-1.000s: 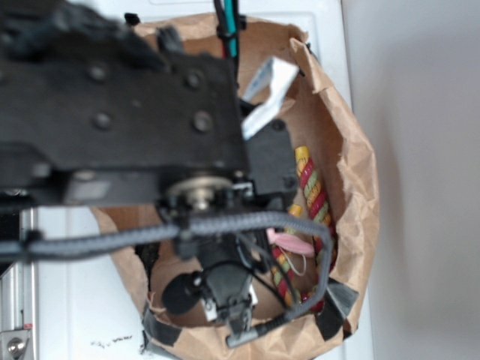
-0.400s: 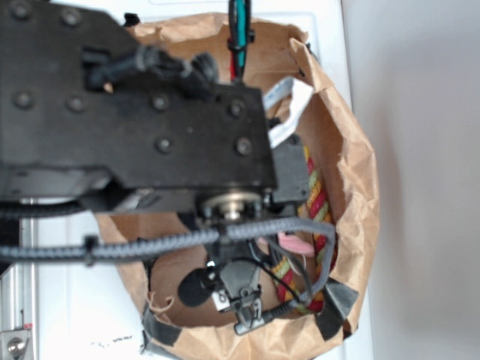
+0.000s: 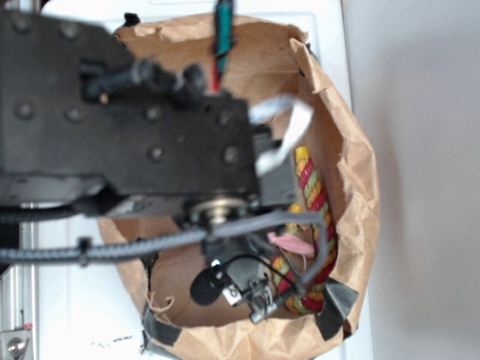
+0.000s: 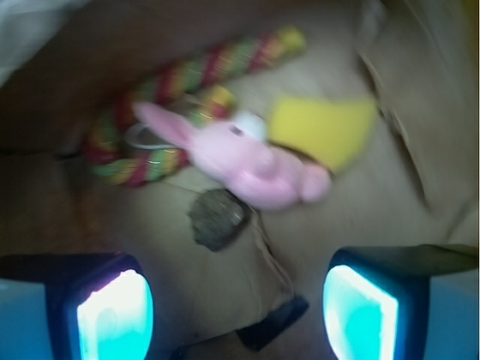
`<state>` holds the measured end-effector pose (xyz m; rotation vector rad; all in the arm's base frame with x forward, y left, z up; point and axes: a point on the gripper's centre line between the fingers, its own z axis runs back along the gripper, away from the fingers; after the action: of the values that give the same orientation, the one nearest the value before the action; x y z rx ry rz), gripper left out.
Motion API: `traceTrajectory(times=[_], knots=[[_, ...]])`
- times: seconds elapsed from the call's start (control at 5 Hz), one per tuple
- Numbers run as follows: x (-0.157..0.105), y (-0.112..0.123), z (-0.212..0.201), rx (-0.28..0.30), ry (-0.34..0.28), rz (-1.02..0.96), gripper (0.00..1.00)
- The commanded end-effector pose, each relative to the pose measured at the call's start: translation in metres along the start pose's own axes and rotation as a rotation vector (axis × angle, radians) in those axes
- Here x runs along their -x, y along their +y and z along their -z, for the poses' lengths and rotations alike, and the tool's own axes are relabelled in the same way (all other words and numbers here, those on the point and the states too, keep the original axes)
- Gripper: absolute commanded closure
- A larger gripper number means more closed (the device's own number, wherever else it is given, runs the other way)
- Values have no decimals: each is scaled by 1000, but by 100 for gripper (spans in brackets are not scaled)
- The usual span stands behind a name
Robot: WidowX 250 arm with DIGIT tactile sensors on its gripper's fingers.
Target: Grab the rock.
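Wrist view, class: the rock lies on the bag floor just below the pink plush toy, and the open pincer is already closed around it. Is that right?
One part is wrong. The wrist view shows the pincer open but short of the rock, not around it. The rock does lie just below the pink plush toy.

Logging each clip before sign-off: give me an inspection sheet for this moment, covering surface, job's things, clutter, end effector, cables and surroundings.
Surface: brown paper bag, open at the top, sitting on a white top; creased paper floor inside.
Job's things: rock lies on the bag floor, touching the pink toy's underside, not gripped.
Clutter: pink plush toy, yellow sponge, striped rope, all beyond the rock.
End effector: end effector open, fingers apart, above the floor short of the rock.
Cables: grey braided cable across the arm; thin black wires near the wrist.
Surroundings: pale wall at right; black tape on the bag rim.
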<state>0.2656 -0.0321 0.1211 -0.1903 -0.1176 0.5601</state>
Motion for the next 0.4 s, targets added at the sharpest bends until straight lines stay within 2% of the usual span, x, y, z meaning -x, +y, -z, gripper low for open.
traceTrajectory(times=[0.0, 0.2], knots=[[-7, -7, 9, 53, -118, -91, 0], [-21, -14, 24, 27, -99, -161, 0]])
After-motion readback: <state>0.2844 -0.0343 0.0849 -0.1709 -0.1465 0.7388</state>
